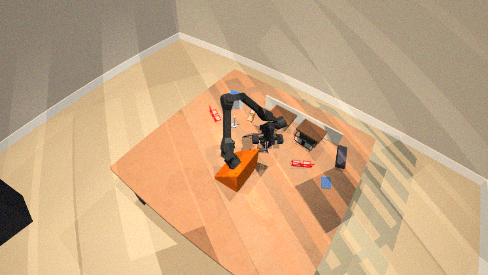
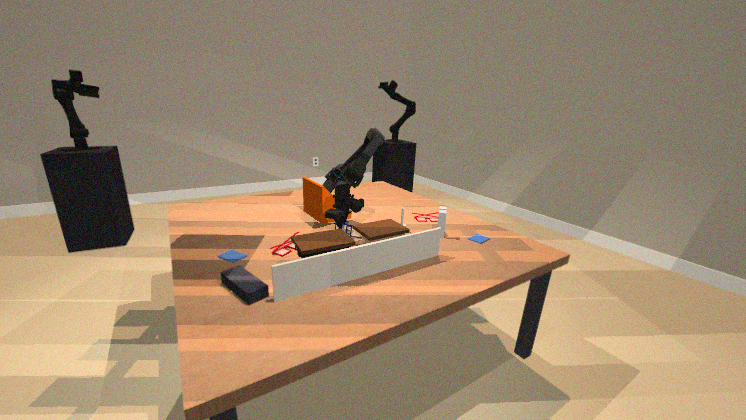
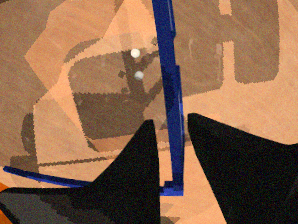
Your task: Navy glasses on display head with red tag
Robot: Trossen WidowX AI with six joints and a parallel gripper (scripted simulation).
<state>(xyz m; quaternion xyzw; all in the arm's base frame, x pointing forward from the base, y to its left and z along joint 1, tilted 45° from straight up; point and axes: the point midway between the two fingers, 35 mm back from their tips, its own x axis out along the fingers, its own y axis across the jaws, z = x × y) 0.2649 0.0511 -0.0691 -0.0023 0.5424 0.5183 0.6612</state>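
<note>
The navy glasses lie just right of centre in the top view, likely light, thin and easily twisted; the frame front near the bridge seems the best hold. Around it, the gripper stands narrowly parted, unclamped. Beyond sits the orange block, lower left.
</note>
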